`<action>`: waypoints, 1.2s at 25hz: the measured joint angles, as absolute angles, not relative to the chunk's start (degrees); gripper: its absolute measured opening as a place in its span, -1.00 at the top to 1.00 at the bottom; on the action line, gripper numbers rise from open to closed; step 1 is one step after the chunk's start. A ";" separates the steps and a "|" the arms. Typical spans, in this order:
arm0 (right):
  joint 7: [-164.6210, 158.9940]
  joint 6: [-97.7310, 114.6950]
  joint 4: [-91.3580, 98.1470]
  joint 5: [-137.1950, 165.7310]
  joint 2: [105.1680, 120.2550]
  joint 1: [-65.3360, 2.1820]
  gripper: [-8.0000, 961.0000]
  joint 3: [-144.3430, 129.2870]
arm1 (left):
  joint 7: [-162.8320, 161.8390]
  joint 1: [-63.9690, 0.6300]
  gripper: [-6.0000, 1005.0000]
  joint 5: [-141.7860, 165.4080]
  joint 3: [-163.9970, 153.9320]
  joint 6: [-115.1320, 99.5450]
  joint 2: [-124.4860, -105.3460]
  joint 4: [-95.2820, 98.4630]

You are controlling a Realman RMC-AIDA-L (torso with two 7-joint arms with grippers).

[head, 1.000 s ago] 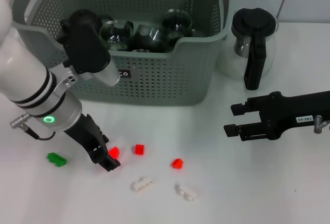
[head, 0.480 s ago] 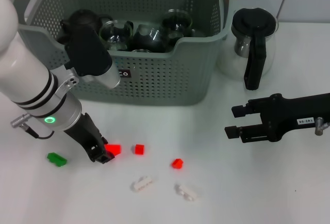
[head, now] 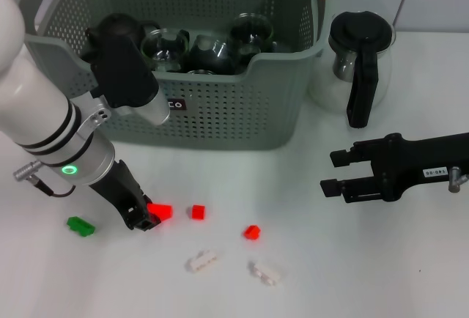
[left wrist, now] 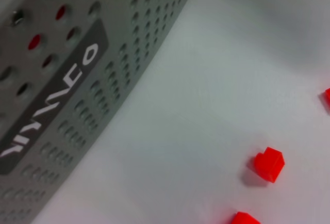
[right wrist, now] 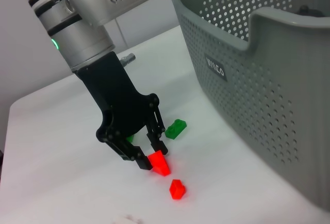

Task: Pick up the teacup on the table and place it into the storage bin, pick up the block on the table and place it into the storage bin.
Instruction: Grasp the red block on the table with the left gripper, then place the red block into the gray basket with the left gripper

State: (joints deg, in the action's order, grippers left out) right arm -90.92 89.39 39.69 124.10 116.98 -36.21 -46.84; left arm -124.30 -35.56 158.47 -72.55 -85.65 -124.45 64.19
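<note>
My left gripper [head: 149, 217] is low over the table in front of the storage bin [head: 242, 116], shut on a red block [head: 159, 211]. The right wrist view shows that block [right wrist: 160, 163] pinched between the black fingertips [right wrist: 143, 160], with the left gripper [right wrist: 152, 158] tilted toward the table. Several glass teacups [head: 167, 44] lie inside the bin; no teacup shows on the table. My right gripper [head: 331, 171] hovers open at the right, below the pitcher, holding nothing.
Loose blocks lie on the table: red ones [head: 196, 212] [head: 252, 231], white ones [head: 201, 261] [head: 264, 272] and two green ones [head: 80, 226]. A glass pitcher [head: 359, 58] with a black handle stands right of the bin. The bin's labelled wall [left wrist: 51, 110] is close to the left wrist.
The left gripper has closed on the red block and shifted slightly sideways. The right arm has stayed still.
</note>
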 joint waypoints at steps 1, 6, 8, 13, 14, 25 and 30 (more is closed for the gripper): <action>-90.95 89.39 39.76 124.10 116.98 -36.21 -0.46 -46.84 | -124.32 -35.57 0.30 158.48 -72.49 -85.69 -124.46 64.20; -91.11 89.39 39.84 124.10 116.98 -36.21 -0.46 -46.87 | -124.38 -35.60 0.38 158.43 -72.28 -86.18 -124.41 64.45; -91.15 89.45 39.88 124.10 116.97 -36.21 -0.46 -46.87 | -124.14 -35.63 0.38 158.07 -71.42 -87.54 -124.27 65.70; -91.35 89.49 39.90 124.10 116.89 -36.37 -0.46 -46.80 | -117.95 -36.89 0.38 151.09 -60.77 -97.51 -123.63 70.64; -91.33 89.49 39.84 124.10 116.89 -36.39 -0.46 -46.80 | -116.22 -37.80 0.38 148.26 -56.68 -100.46 -123.10 70.92; -91.18 89.56 39.82 123.97 116.97 -36.26 -0.46 -46.84 | -111.96 -42.26 0.38 121.11 -41.03 -108.18 -117.43 66.92; -90.91 89.79 39.73 123.87 117.05 -36.23 -0.46 -46.85 | -115.28 -43.85 0.38 119.67 -43.00 -94.76 -118.91 67.72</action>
State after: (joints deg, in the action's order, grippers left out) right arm -90.91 89.79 39.73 123.87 117.05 -36.23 -46.85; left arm -115.28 -43.85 119.67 -43.00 -94.76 -118.91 67.72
